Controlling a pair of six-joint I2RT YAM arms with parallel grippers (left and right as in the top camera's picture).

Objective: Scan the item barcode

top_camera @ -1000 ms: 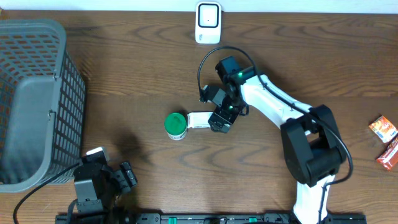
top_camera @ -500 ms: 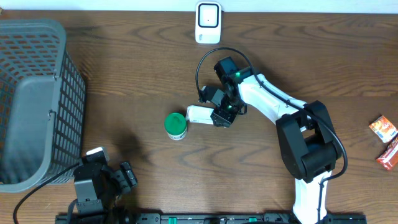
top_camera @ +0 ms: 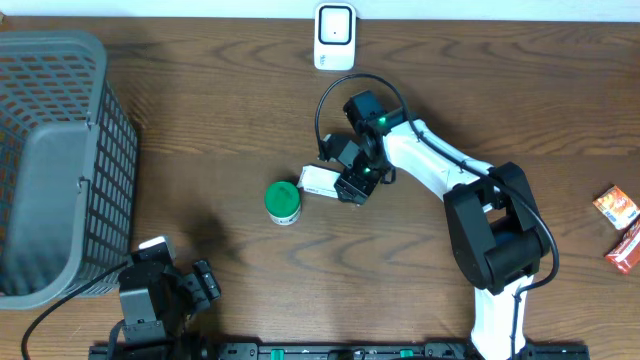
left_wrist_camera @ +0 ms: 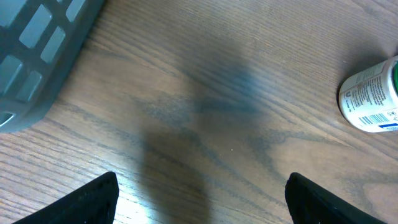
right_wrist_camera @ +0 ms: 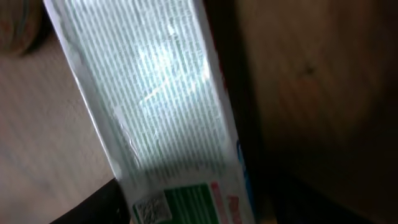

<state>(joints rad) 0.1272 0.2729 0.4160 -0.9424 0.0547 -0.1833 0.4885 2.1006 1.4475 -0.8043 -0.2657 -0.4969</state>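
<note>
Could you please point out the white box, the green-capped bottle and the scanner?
white box [top_camera: 316, 181]: overhead view, exposed left end.
green-capped bottle [top_camera: 283, 201]: overhead view, cap top.
scanner [top_camera: 334, 35]: overhead view, front face.

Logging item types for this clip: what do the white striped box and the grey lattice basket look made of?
The white striped box: glossy film or coated card, by the glare patch; unclear which. The grey lattice basket: matte moulded plastic, by its uniform grid walls.
</note>
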